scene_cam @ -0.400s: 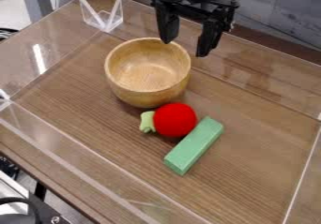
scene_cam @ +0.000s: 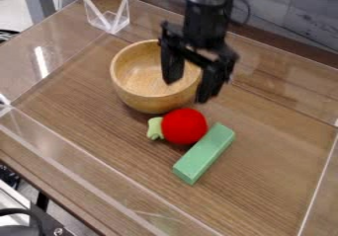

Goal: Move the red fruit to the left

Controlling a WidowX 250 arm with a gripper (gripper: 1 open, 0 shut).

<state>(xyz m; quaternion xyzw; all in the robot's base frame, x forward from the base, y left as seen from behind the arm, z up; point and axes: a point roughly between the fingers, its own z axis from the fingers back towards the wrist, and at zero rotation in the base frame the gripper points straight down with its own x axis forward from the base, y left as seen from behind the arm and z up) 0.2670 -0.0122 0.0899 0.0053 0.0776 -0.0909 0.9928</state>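
Observation:
The red fruit point(scene_cam: 185, 125) is a small round bright red ball with a pale green stub on its left side, lying on the wooden table just in front of the wooden bowl point(scene_cam: 148, 77). My black gripper point(scene_cam: 193, 78) hangs pointing down above the bowl's right rim, just behind and above the fruit. Its two fingers stand apart, open, with nothing between them.
A flat green rectangular block point(scene_cam: 205, 152) lies touching the fruit's lower right side. Clear acrylic walls point(scene_cam: 40, 72) ring the table. A clear plastic stand point(scene_cam: 109, 16) sits at the back left.
The gripper has dropped lower and nearer to the fruit, from above the bowl's back rim to over its right rim. Fruit, bowl and block have not moved.

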